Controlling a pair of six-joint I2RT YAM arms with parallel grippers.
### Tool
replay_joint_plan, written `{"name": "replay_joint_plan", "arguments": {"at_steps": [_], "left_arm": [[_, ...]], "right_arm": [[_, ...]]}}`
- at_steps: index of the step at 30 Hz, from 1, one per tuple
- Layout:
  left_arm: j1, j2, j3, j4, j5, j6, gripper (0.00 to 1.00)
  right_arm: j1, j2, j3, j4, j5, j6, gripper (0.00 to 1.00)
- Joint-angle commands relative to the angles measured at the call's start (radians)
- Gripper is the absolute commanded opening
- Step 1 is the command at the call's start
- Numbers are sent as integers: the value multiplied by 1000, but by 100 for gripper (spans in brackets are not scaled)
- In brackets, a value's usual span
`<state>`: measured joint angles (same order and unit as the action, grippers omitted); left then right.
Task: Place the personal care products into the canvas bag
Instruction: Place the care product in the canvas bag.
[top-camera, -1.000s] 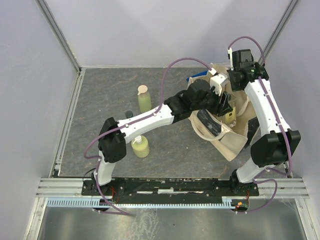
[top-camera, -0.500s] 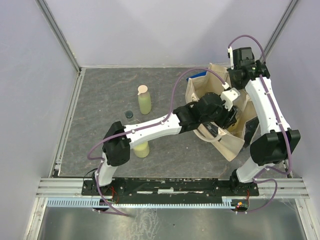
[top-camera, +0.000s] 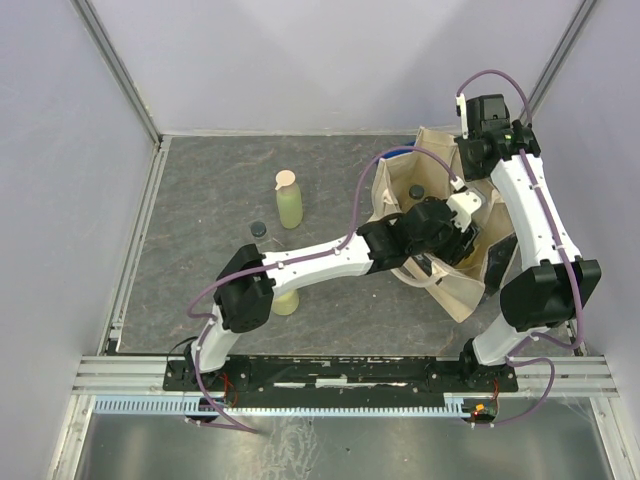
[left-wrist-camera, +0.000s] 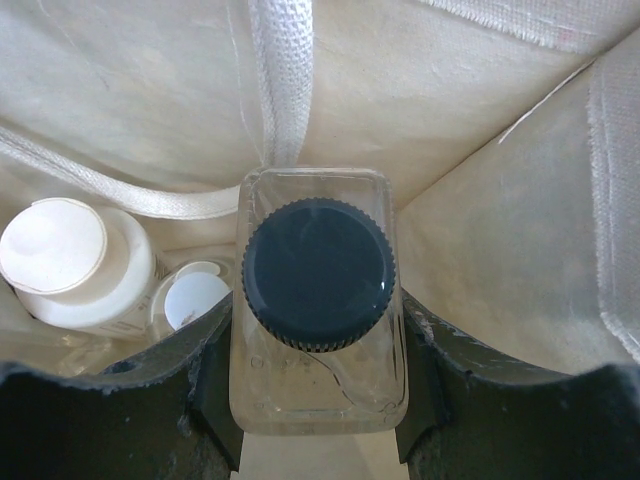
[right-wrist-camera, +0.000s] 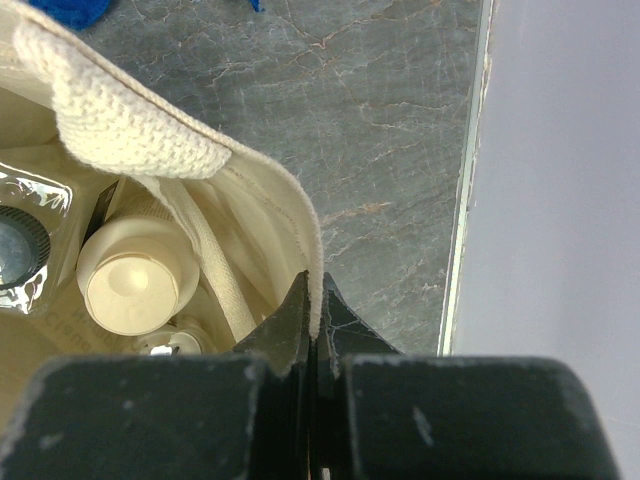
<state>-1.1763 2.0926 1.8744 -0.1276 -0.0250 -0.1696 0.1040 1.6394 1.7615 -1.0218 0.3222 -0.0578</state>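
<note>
The canvas bag (top-camera: 455, 290) stands open at the right. My left gripper (top-camera: 457, 236) reaches down inside it, shut on a clear black-capped bottle (left-wrist-camera: 318, 275), one finger on each side. Below it in the bag lie a pale-capped jar (left-wrist-camera: 70, 262) and a small silvery bottle (left-wrist-camera: 193, 298). My right gripper (right-wrist-camera: 315, 318) is shut on the bag's rim (right-wrist-camera: 190, 150) and holds it open at the back right (top-camera: 470, 152). A beige jar (right-wrist-camera: 135, 275) shows inside. On the table stand a yellow-green bottle (top-camera: 289, 201), a second one (top-camera: 285, 300) partly behind my left arm, and a small black-capped bottle (top-camera: 259, 228).
A blue cloth (top-camera: 393, 155) peeks out behind the bag's far left edge, and shows in the right wrist view (right-wrist-camera: 70, 10). A metal rail (right-wrist-camera: 465, 190) and the enclosure wall run close to the right of the bag. Walls bound the table at left and back.
My left arm has carried the clear bottle toward the front and down into the bag's mouth. The right gripper has held the rim in place. The bottles on the table have not moved.
</note>
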Motion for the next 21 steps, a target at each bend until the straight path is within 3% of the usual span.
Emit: {"name": "replay_joint_plan", "arguments": {"at_steps": [1,4,9,12,18,21], "left_arm": [[-18,2,34,172,-1,4,17],[-23,14,7,173,9,-15,30],[-31,15,-49,162,25,-35,42],[-36,7,-63,143,25,-45,54],[-46,-17,-61,117,15,-53,88],[-49,-36,-39,102,14,-53,94]], "right_arm": [[-6,-50,9,51,15,-10,0],[-7,-62,0,58,17,-11,0],[-7,-65,-2,60,16,-12,0],[-8,-68,-3,62,14,-11,0],[-8,-77,-16,66,12,-12,0],[-10,-82,-27,70,10,-14,0]]}}
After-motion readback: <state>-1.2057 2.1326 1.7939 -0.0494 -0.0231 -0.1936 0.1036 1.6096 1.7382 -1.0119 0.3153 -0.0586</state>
